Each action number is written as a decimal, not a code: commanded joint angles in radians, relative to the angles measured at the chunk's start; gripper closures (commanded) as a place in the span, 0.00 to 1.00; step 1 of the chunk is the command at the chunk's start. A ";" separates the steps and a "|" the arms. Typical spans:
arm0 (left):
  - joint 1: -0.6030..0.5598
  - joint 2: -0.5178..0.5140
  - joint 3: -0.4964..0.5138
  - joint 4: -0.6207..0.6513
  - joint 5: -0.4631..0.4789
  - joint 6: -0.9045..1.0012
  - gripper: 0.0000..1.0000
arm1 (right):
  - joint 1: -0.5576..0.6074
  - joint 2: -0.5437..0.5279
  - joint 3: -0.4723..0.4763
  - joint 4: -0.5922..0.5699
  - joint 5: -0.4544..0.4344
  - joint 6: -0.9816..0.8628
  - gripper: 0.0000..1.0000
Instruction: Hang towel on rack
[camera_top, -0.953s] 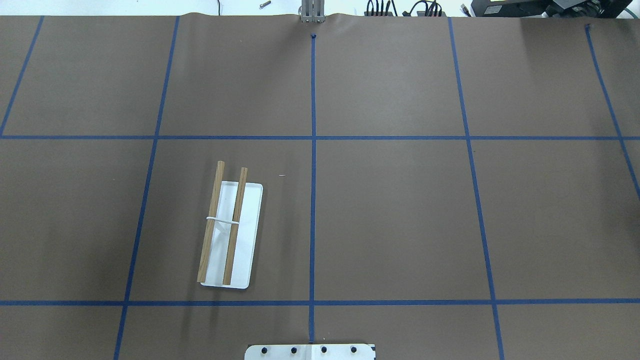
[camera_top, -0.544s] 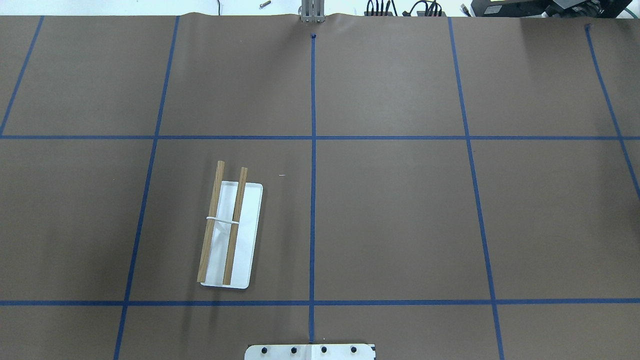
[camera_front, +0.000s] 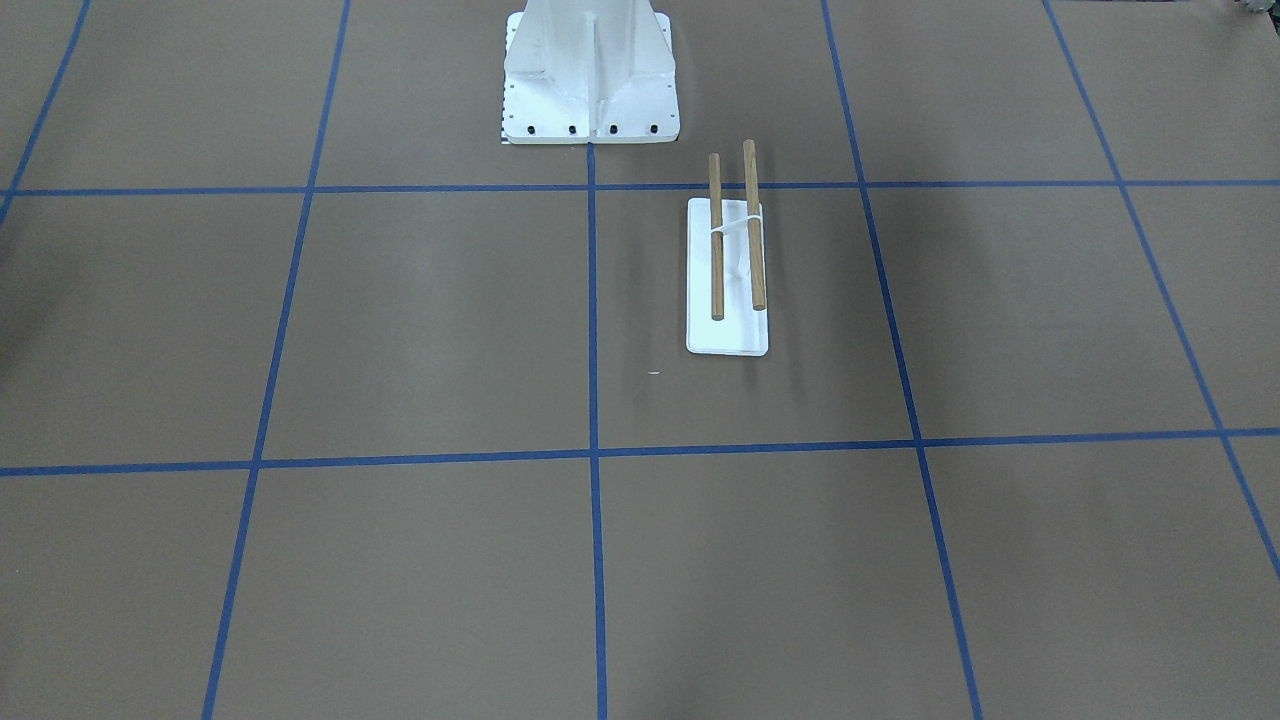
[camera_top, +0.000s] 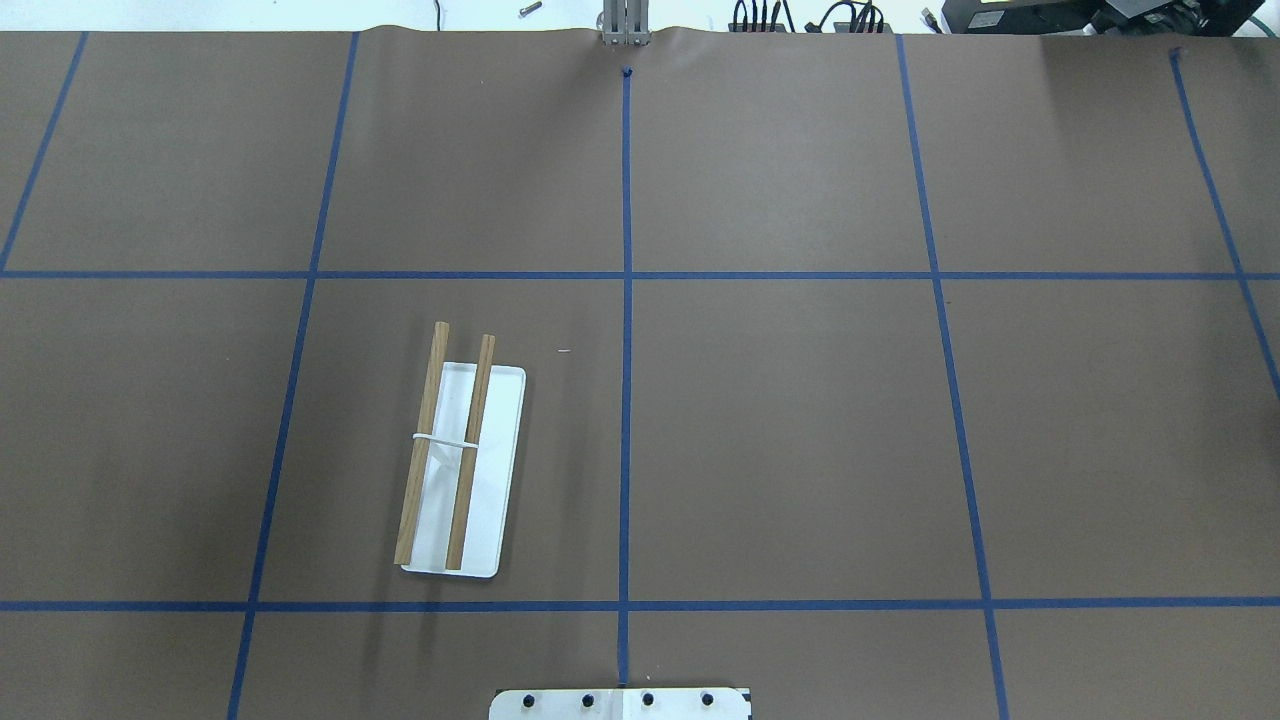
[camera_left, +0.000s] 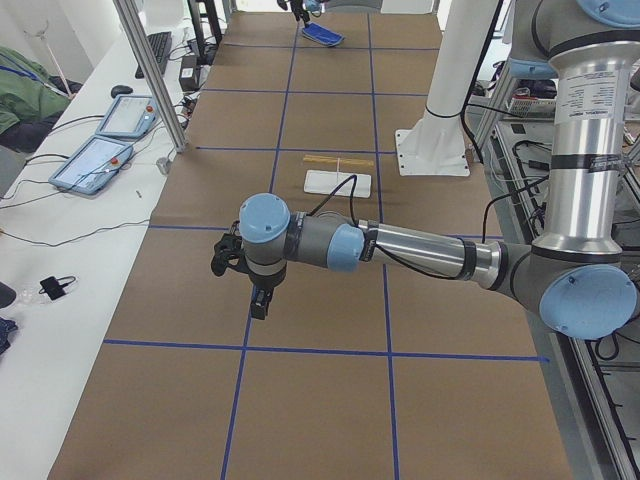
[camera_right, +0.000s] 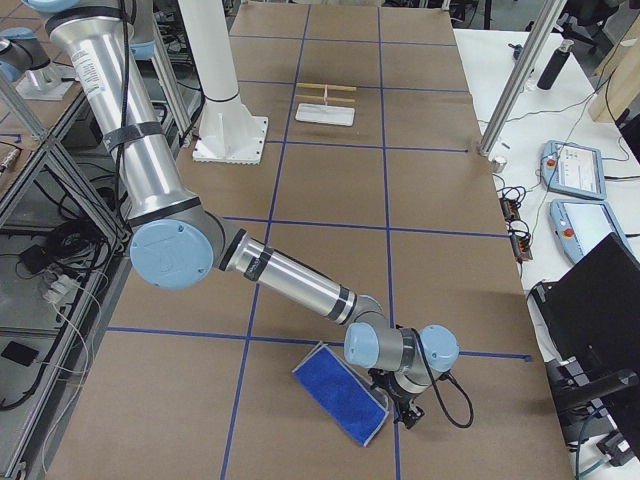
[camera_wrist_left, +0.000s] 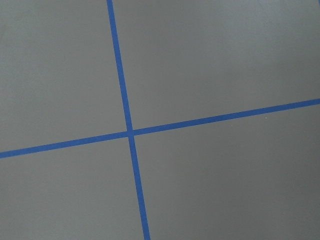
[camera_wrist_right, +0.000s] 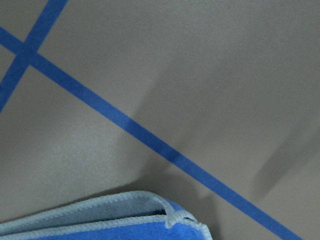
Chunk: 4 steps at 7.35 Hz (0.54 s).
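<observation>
The rack (camera_top: 460, 460) stands on the table's left half: two brown dowels on a white support over a white base plate. It also shows in the front-facing view (camera_front: 728, 262) and both side views (camera_left: 338, 170) (camera_right: 325, 105). The blue towel (camera_right: 340, 398) with a light hem lies at the table's far right end, and its edge fills the bottom of the right wrist view (camera_wrist_right: 125, 222). My right gripper (camera_right: 405, 413) is low at the towel's corner; it is open. My left gripper (camera_left: 258, 303) hangs over bare table, far from the rack; its state is unclear.
The white bolted pedestal (camera_front: 590, 70) stands at the robot side, near the rack. Aluminium posts (camera_left: 150, 70) (camera_right: 515, 80) and operator tablets (camera_left: 100, 160) (camera_right: 575, 165) line the far table edge. Blue tape lines grid the brown table.
</observation>
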<state>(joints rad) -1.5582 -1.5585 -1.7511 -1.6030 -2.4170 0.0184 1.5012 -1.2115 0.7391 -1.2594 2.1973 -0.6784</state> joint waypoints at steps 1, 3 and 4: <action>0.003 0.000 -0.001 0.000 -0.001 0.000 0.01 | -0.003 0.006 -0.006 0.002 0.001 0.005 0.09; 0.003 0.000 -0.001 0.000 -0.001 0.000 0.01 | -0.010 0.016 -0.006 0.002 -0.001 0.013 0.09; 0.003 0.000 -0.001 0.000 -0.001 0.000 0.01 | -0.012 0.018 -0.006 0.002 0.001 0.025 0.09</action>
<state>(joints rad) -1.5555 -1.5585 -1.7517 -1.6034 -2.4176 0.0184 1.4931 -1.1969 0.7333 -1.2580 2.1971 -0.6647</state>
